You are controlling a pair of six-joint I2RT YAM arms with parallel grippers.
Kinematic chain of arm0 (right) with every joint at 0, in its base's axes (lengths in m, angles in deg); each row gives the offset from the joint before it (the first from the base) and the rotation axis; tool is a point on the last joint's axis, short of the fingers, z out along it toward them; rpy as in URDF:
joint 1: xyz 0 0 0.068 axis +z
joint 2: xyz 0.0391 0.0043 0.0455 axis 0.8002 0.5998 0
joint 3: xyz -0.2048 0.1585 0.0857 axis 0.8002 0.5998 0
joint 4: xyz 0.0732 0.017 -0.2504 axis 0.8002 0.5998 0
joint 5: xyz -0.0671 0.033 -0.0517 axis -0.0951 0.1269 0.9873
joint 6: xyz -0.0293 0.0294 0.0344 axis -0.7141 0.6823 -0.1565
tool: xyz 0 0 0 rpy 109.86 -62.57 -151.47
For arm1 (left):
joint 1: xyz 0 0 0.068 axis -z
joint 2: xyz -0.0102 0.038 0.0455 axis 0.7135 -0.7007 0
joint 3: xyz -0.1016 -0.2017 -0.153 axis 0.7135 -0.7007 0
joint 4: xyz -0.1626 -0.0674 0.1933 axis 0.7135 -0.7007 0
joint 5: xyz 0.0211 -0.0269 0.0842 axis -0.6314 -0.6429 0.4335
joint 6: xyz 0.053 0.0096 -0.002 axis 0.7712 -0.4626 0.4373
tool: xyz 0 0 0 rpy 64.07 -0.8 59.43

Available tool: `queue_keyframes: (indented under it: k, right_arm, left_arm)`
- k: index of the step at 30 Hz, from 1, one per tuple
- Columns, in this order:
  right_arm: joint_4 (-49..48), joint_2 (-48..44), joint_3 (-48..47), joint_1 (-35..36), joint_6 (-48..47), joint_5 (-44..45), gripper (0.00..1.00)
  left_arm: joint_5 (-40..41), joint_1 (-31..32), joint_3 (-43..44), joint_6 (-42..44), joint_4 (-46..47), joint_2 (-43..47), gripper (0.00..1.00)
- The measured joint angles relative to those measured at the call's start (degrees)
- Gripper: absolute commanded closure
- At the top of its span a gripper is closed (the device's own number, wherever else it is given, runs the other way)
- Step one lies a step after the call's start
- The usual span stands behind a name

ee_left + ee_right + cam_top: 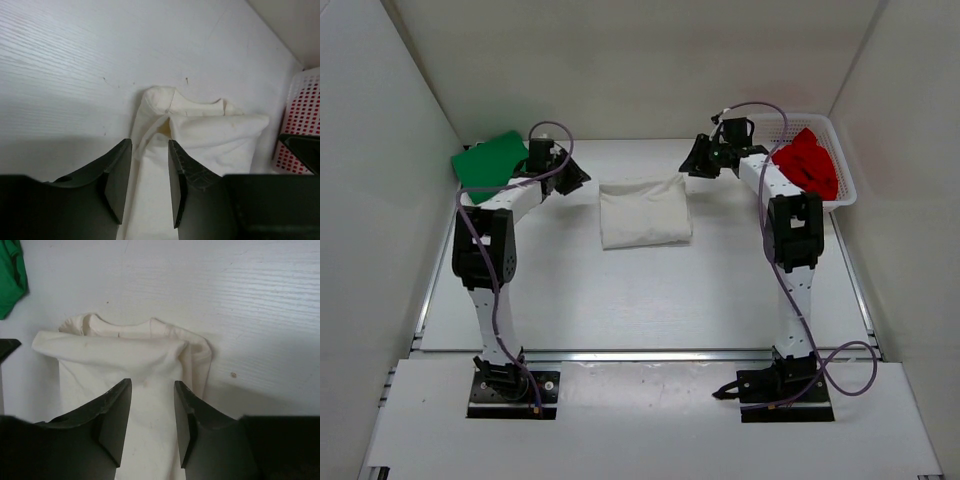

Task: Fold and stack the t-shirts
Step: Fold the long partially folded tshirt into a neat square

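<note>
where the left gripper (149, 143) hangs low over the table (620, 300), its two dark fingers (116, 180) stand apart with a clear gap and are clamped on nothing. through that gap, in the lower middle of the left wrist frame, shows an edge of the white shirt (215, 135). the right gripper (152, 384) is the same: fingers parted, nothing held, pale cloth showing between and beyond them.

seen from above, both grippers sit in the upper middle of the frame. one is just left of the white shirt's top left corner and the other just right of its top right corner. both are near the cloth, though whether either touches it i cannot tell.

the white shirt lies folded into a rough rectangle at the centre of the table, and its collar shows toward the top of the right wrist frame. the green shirt (488, 160) lies flat at the upper left, beside the left arm's wrist. the red shirt (807, 163) is bunched inside a white mesh basket (847, 185) at the upper right, beyond the right arm.
</note>
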Motion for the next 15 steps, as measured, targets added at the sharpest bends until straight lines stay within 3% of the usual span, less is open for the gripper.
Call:
queue_keyframes:
  k: [2, 7, 11, 15]
  right_arm:
    - [0.2, -1.5, 0.8, 0.2, -0.5, 0.7, 0.59]
    - [-4.8, -11.0, 13.0, 1.6, -0.9, 1.7, 0.95]
    - [-8.7, -13.5, 18.3, 4.5, 0.0, 0.1, 1.0]
    - [-14.6, -13.9, 27.2, 7.3, 1.5, -1.5, 1.0]
  left_arm:
    - [0.2, -1.4, -2.2, -0.6, 1.9, 2.8, 0.54]
    - [1.2, 1.3, -5.5, -0.8, 6.1, 8.9, 0.54]
    - [0.3, 7.4, -4.6, -0.9, 9.2, 6.5, 0.55]
    - [-2.0, 10.3, 0.1, -1.5, 10.0, -1.9, 0.56]
